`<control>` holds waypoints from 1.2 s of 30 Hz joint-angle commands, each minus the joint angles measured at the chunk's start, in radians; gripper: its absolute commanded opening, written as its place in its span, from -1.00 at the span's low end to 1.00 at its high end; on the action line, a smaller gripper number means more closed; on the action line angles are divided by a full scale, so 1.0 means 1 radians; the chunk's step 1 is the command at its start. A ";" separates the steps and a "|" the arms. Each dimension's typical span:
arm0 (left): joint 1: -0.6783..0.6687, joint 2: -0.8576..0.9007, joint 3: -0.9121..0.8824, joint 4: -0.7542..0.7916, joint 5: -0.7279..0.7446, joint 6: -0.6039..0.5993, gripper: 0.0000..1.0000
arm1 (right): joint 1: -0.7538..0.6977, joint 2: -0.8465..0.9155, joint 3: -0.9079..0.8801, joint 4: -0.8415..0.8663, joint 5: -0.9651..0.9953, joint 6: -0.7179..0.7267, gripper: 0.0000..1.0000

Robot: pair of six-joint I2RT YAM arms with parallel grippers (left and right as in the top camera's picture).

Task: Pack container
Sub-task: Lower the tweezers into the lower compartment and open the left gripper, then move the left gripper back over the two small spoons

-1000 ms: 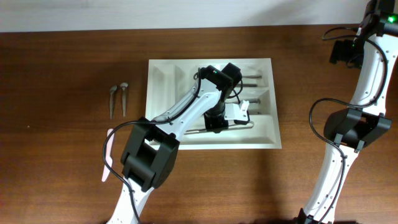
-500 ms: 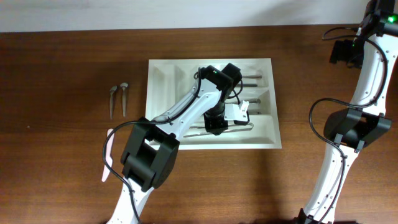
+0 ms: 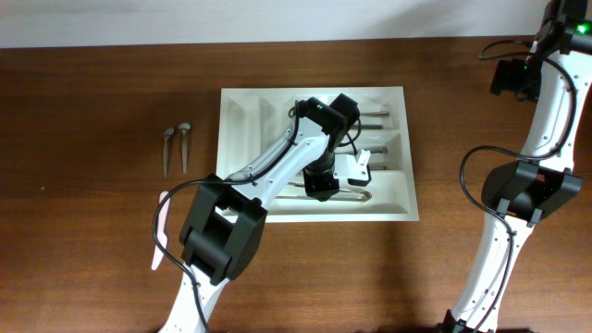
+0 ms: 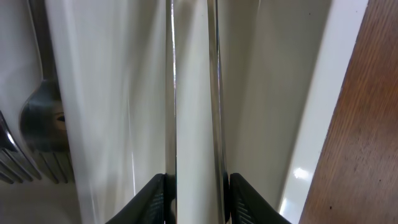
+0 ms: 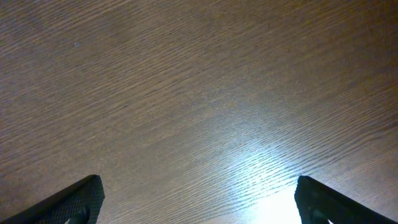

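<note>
The container (image 3: 240, 97), a white compartment tray, lies in the middle of the brown table. My left gripper (image 3: 356, 171) reaches down into its long front compartment. In the left wrist view a pair of metal tongs lies along that compartment, between my left gripper's (image 4: 197, 199) fingers. They stand close on either side, a thin gap showing, so the gripper is slightly open. Two forks' tines (image 4: 12, 162) lie in the neighbouring compartment. My right gripper (image 5: 199, 199) hangs wide open over bare wood, holding nothing.
Two spoons (image 3: 176, 146) lie on the table left of the tray. A pale pink utensil (image 3: 160, 227) lies by the left arm's base. More cutlery (image 3: 375, 117) sits in the tray's far compartments. The right arm (image 3: 546, 102) stands at the table's right edge.
My left gripper's jaws have parted a little around the tongs, which now rest in the front compartment. The right arm has not moved.
</note>
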 commanded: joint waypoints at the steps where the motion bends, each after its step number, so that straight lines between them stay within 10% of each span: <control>1: -0.003 0.011 0.001 0.004 0.004 0.013 -0.31 | 0.000 0.007 0.000 0.000 0.002 0.012 0.97; 20: -0.003 0.011 0.020 0.055 -0.010 0.006 -0.21 | 0.000 0.007 0.000 0.000 0.002 0.012 0.97; 29: 0.006 0.004 0.373 0.005 -0.227 -0.139 -0.19 | 0.000 0.007 0.000 0.000 0.002 0.012 0.97; 33: 0.047 0.003 0.548 -0.029 -0.305 -0.237 0.10 | 0.000 0.007 0.000 0.000 0.002 0.012 0.97; 36: 0.106 0.003 0.646 -0.088 -0.359 -0.309 0.74 | 0.000 0.007 0.000 0.000 0.002 0.012 0.97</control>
